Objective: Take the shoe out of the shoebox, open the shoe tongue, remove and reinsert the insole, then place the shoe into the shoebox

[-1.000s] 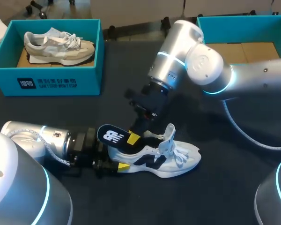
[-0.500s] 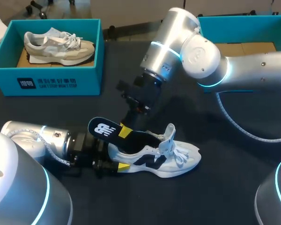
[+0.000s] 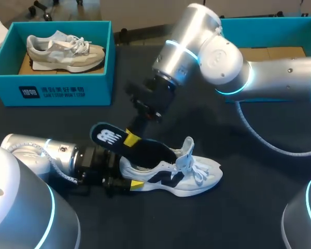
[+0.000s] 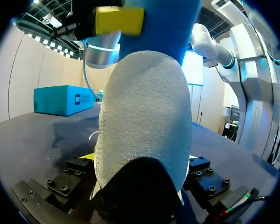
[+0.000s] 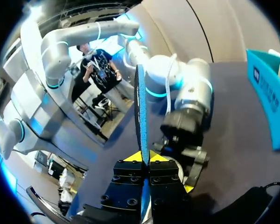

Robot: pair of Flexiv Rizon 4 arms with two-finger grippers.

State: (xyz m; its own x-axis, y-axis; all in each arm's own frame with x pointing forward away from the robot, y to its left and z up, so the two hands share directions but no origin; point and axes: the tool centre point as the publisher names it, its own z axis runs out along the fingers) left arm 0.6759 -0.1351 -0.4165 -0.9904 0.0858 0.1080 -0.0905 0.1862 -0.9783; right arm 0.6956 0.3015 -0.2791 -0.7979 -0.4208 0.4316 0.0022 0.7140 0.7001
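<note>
A white shoe [image 3: 181, 174] with a dark side mark lies on its sole on the black table, toe to the right. My left gripper [image 3: 125, 179] is shut on its heel [image 4: 144, 116], which fills the space between the fingers. A dark insole [image 3: 110, 138] with a white logo slants up and left out of the shoe's mouth, its front end still inside. My right gripper [image 3: 130, 140] is shut on the insole near its heel end. In the right wrist view the insole [image 5: 141, 112] stands edge-on between that gripper's [image 5: 143, 157] yellow tips.
A teal shoebox [image 3: 52, 91] at the back left holds a grey and white shoe [image 3: 67, 49]. A second teal box [image 3: 269, 23] with a cardboard floor stands at the back right, behind my right arm. A cable [image 3: 269, 145] curves across the table at the right.
My right gripper has moved up and to the left with the insole, drawing it further out of the shoe. The left arm and the shoe have stayed put.
</note>
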